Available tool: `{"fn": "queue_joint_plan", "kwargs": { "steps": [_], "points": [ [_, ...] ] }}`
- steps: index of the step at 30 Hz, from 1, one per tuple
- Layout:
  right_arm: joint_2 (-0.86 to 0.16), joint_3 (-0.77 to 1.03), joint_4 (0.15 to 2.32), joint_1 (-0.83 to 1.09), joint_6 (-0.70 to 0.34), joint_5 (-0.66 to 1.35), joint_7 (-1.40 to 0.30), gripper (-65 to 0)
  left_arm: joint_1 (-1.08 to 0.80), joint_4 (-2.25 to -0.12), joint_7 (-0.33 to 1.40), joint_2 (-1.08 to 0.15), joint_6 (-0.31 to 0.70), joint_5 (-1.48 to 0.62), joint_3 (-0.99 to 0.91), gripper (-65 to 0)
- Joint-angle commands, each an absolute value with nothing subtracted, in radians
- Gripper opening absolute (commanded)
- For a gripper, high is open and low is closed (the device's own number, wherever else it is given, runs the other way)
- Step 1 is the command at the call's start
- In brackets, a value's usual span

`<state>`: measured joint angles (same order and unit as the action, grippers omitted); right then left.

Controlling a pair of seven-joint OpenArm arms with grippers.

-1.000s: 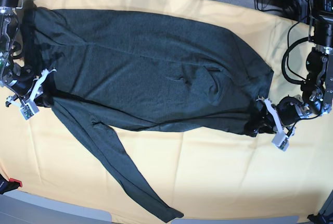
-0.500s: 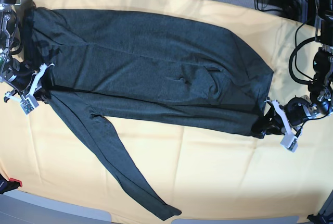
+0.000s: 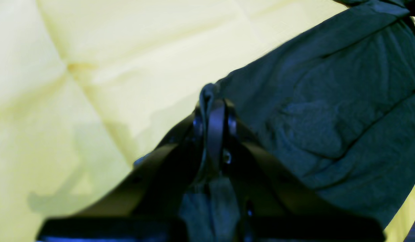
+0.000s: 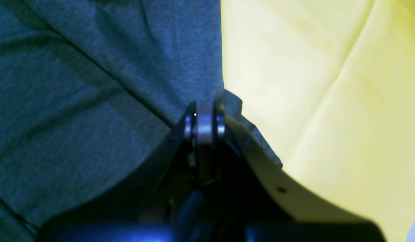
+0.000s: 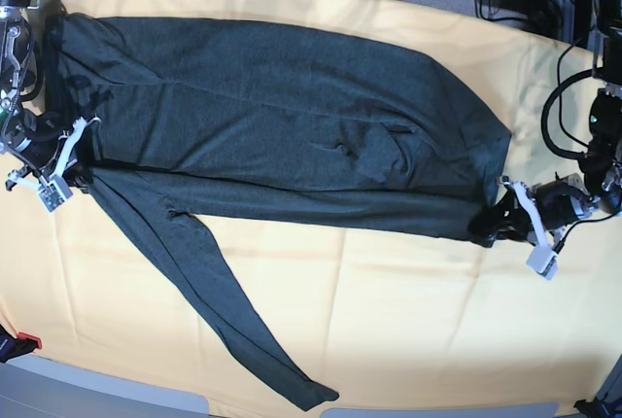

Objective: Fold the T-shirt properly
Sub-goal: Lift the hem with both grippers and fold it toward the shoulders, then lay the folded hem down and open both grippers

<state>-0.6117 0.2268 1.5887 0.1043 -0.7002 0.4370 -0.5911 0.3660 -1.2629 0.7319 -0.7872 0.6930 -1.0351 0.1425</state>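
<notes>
Between the two tools the T-shirt (image 5: 282, 136) is lying stretched along its long axis, running straight from one tool to the other across the yellow cloth (image 5: 389, 321) that is covering the worktop; the left tool (image 5: 505, 219) is pinching the near corner at one end, its jaws pressed together on a small bunch of knit, and the right tool (image 5: 76, 151) is pinching the near edge at the opposite end in the same way; in the left wrist view the fabric is fanning away ahead and to one side of the left tool (image 3: 212, 101), while in the right wrist view it is spreading ahead and to the other side of the right tool (image 4: 205, 107), with bare cloth beside each; neither arm looks nearer than the other, since each is holding its own end of the same long edge; judging by that, the coming move probably depends on both tools carrying this edge together, away from themselves and across the body; the shirt is showing as dark charcoal, slightly greenish, heathered, plain, with a few shallow creases near the middle; it is looking already doubled lengthwise, with one long sleeve (image 5: 224, 311) trailing loose from beside the right tool towards the worktop's front edge.
</notes>
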Motion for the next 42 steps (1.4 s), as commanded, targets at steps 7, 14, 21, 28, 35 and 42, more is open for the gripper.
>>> {"fn": "queue_joint_plan", "kwargs": {
  "steps": [7, 14, 21, 28, 35, 42],
  "points": [
    [-0.632, 0.238, 1.605, 0.091, -0.698, 0.444, -0.583, -65.0, 0.413, -1.278, 0.688, -0.853, 0.698, -1.022, 0.128, -65.0],
    [-0.651, 0.239, 1.606, 0.091, -0.698, 0.453, -0.623, -65.0, 0.395, -1.278, 0.693, -0.85, 0.698, -1.057, 0.129, -65.0],
    [-0.694, 0.238, 1.606, 0.091, -0.698, 0.581, -0.746, -65.0, 0.393, -1.278, 0.73, -0.845, 0.698, -1.069, 0.129, -65.0],
    [-0.694, 0.238, 1.606, 0.091, -0.698, 0.58, -0.819, -65.0, 0.393, -1.278, 0.874, -0.846, 0.698, -1.193, 0.129, -65.0],
    [-0.696, 0.238, 1.606, 0.091, -0.698, 0.659, -0.952, -65.0, 0.393, -1.278, 0.949, -0.845, 0.698, -1.195, 0.129, -65.0],
    [-0.696, 0.238, 1.606, 0.091, -0.698, 0.673, -0.982, -65.0, 0.376, -1.278, 0.976, -0.845, 0.698, -1.195, 0.129, -65.0]
  ]
}}
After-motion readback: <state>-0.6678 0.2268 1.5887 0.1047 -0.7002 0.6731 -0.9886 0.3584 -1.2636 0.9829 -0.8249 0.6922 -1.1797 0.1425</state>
